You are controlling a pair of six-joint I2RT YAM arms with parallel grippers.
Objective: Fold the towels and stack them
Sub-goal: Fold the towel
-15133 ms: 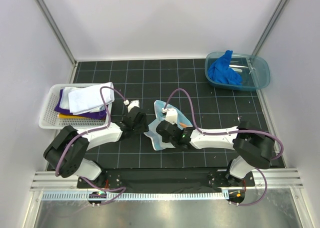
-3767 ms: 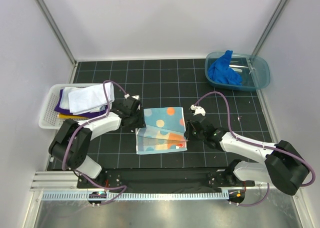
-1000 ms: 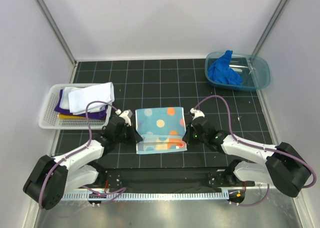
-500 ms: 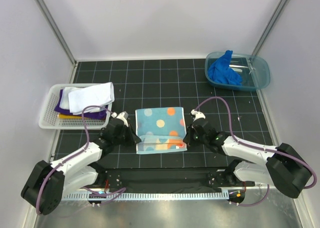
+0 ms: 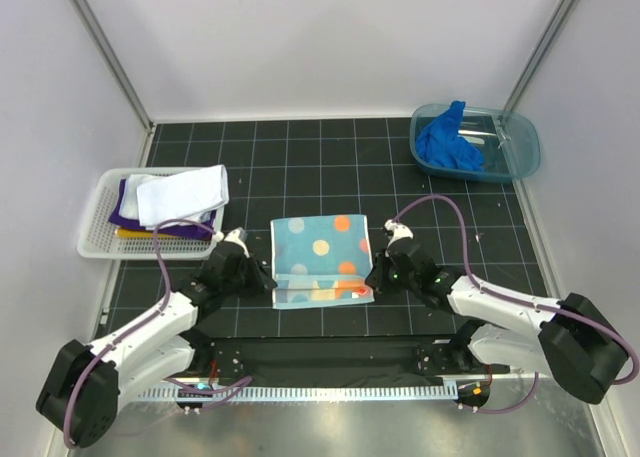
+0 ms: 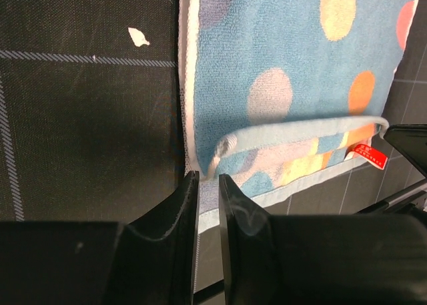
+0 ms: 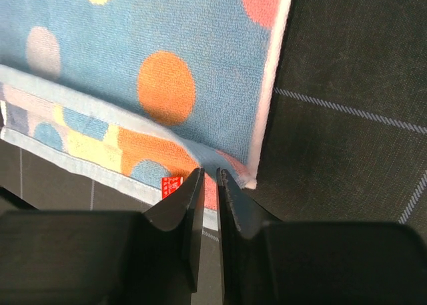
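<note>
towel (image 5: pixel 320 242) lies between left claw (image 6: pixel 207 178) and right claw (image 7: pixel 209 173), both barely parted, tips right at its folded near corners.

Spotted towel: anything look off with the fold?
Yes. The spotted towel is folded unevenly. The top layer stops short of the near edge, leaving a strip with the red tag exposed, and its left corner curls up off the layer below.
</note>
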